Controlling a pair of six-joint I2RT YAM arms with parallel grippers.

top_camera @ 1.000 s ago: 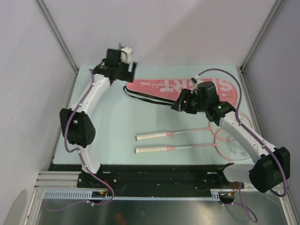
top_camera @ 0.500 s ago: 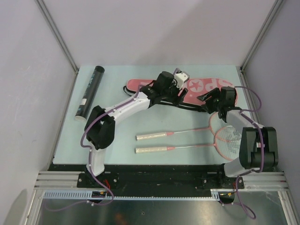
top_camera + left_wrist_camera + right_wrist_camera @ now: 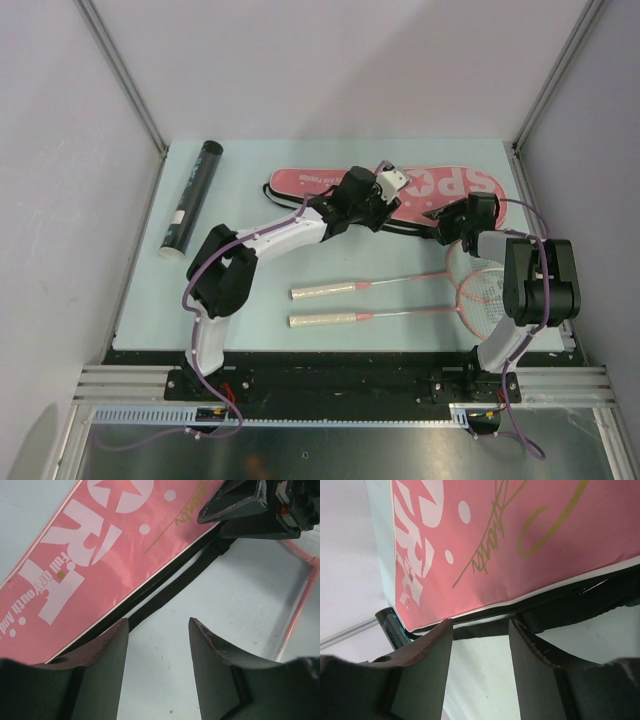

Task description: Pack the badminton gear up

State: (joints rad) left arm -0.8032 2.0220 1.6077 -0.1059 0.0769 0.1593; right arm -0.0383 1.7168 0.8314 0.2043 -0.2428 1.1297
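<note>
Both arms have swung in to the near edge of the pink bag (image 3: 320, 183), and the left one has left the black tube (image 3: 192, 197) lying at the far left of the table (image 3: 260, 260). The left gripper (image 3: 157, 630) and right gripper (image 3: 480, 630) face each other low over the black strap (image 3: 180, 580), jaws parted and pinching nothing (the strap shows through each gap). The two rackets (image 3: 400, 282) lie side by side nearer the bases.

I find the pink "SPORT" racket bag (image 3: 300, 182) flat just beyond both grippers, its black strap (image 3: 170, 587) under the left gripper (image 3: 157, 625). Two pink-framed rackets (image 3: 325, 291) lie parallel nearer me, and the black tube (image 3: 192, 197) lies well left.
</note>
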